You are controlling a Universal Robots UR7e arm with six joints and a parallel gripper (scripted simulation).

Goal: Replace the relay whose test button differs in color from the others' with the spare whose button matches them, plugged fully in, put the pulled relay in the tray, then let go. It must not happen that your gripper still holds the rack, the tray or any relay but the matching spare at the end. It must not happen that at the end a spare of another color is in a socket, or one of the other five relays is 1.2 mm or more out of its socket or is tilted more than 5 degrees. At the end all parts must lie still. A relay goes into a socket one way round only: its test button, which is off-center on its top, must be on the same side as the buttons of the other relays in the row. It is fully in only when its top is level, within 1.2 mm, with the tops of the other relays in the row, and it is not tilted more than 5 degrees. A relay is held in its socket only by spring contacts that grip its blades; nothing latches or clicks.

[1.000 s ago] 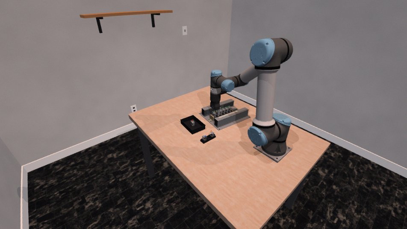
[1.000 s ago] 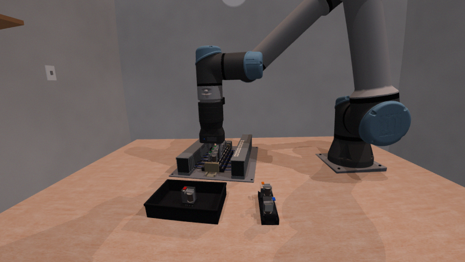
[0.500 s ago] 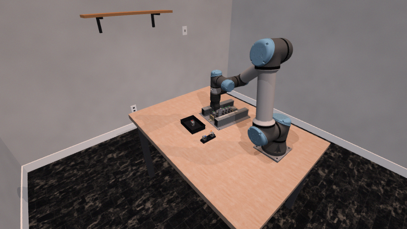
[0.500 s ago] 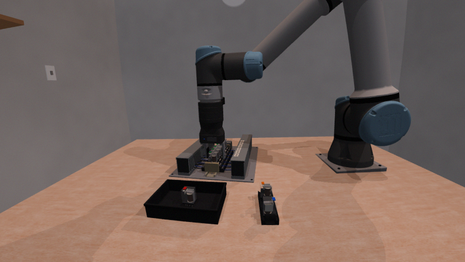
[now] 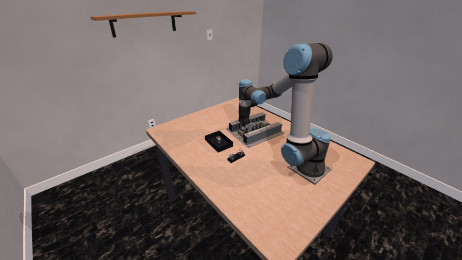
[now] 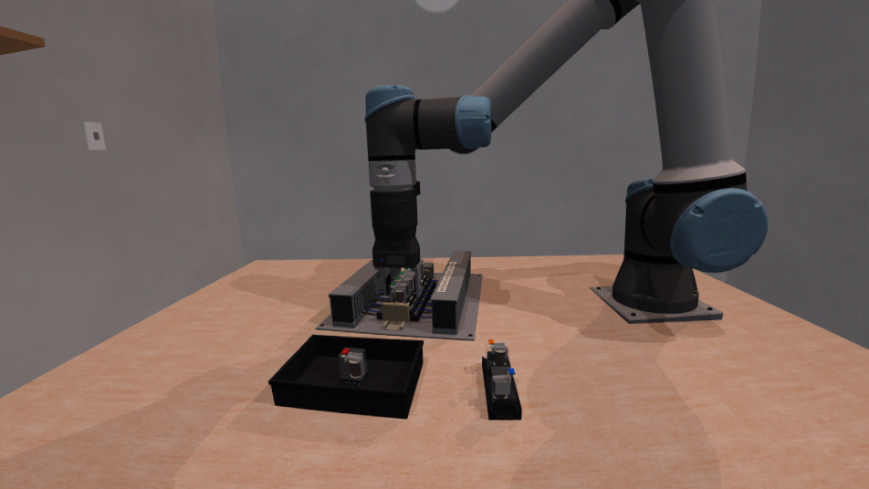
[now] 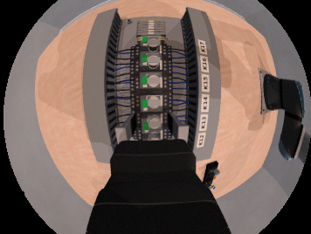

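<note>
My gripper [image 5: 246, 126] [image 6: 402, 284] [image 7: 151, 120] is open, its fingers standing apart on both sides of a green-button relay [image 7: 153, 122] in the row, near label K13. Other relays with green buttons, such as this relay [image 7: 153, 80], sit further up; all visible buttons are on the left in the wrist view. The gripper body hides the row's near end there. I cannot tell whether the tops are level. A red-button relay [image 5: 219, 139] [image 6: 353, 365] stands in the black tray [image 5: 219, 149] [image 6: 340, 401].
A black holder [image 5: 230, 159] [image 6: 504, 410] right of the tray in the exterior view carries an orange-button relay [image 5: 240, 152] [image 6: 499, 354] and a blue-button relay [image 5: 231, 156] [image 6: 500, 384]. Grey slotted ducts [image 6: 447, 306] [image 7: 97, 87] flank the row on both sides.
</note>
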